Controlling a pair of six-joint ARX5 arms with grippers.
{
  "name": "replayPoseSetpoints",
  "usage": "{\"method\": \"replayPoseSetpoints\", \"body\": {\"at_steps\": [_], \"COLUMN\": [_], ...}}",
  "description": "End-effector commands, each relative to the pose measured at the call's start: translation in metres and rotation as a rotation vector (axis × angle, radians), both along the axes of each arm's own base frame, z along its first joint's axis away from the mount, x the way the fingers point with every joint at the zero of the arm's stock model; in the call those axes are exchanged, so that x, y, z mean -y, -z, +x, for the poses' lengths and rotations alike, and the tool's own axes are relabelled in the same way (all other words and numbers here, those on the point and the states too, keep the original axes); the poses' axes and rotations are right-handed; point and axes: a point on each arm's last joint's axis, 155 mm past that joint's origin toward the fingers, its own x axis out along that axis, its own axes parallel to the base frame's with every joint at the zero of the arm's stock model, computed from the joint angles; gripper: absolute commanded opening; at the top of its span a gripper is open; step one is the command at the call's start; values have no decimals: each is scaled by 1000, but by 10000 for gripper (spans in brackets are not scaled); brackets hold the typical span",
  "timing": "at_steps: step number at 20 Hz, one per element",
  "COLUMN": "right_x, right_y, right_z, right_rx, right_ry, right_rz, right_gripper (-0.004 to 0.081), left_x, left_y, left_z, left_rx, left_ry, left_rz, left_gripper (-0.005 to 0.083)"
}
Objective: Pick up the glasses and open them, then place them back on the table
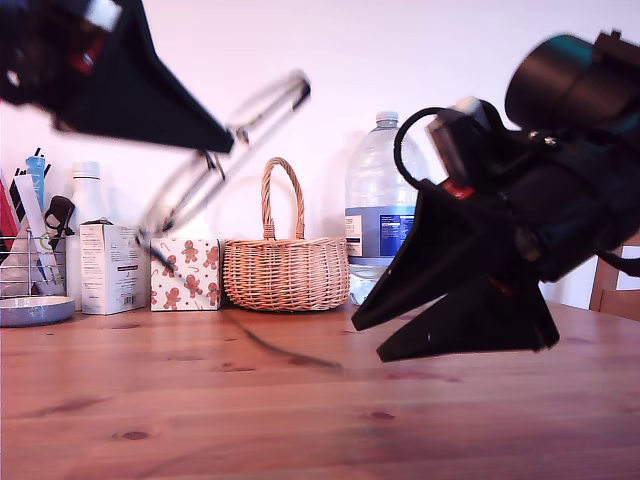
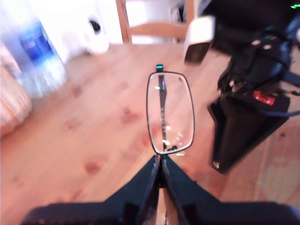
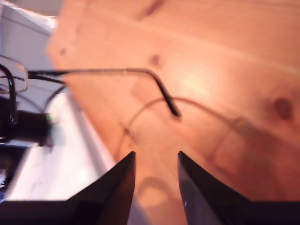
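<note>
The glasses [image 1: 262, 112] hang tilted in the air above the table [image 1: 300, 430], at the exterior view's upper left. My first gripper [image 1: 222, 143] is shut on them at the frame. In the first wrist view a lens [image 2: 169, 112] stands straight out from the shut fingertips [image 2: 160, 161]. My second gripper [image 1: 368, 340] hovers low over the table at the exterior view's right, open and holding nothing. In the second wrist view one slim temple arm [image 3: 117, 71] stretches out over the wood. Its tip ends a little beyond the open second gripper [image 3: 156, 157], not between the fingers.
Along the back wall in the exterior view stand a wicker basket [image 1: 285, 272], a large water bottle [image 1: 380, 220], a gingerbread-print box [image 1: 185, 272], a white carton [image 1: 108, 268] and a wire holder of pens [image 1: 25, 250]. A chair back [image 1: 615, 290] shows at the right edge.
</note>
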Motion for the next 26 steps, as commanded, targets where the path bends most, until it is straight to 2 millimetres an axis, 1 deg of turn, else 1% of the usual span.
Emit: {"method": "replayPoseSetpoints", "body": {"at_steps": [1,5,8,11,12,15,20,21,23,26], "right_x": [-3,11,19,25,26,22,18,19,19,18], "right_y": [-17,-24,-32,-41,-44,-51,-52,-52,-61,-81], "right_z": [8,16,16,20,22,19,9,7,8,13], "right_rx": [94,212,274,321,335,354,381,380,390,409], "right_ry": [14,69,99,147,167,194,193,191,196,210], "right_rz": [0,-100,-152,-181,-186,-188,-242,-263,-293,-314], "right_gripper": [248,248,248,248,248,248,248,250,250,250], "left_x": [2,1,5,7,9,10,-1,-4,-8,-6], "left_y": [4,25,24,27,25,17,20,21,26,28], "left_z": [5,17,29,34,35,38,42,41,39,37], "left_rx": [-49,-195,-258,-302,-311,-315,-375,-358,-423,-478], "left_ry": [-25,-80,-74,-46,-35,-14,-27,-24,-42,-41], "left_rz": [-35,-86,-175,-216,-243,-328,-442,-456,-521,-584], "left_gripper": [-22,-22,-22,-22,-22,-22,-22,-22,-22,-22]}}
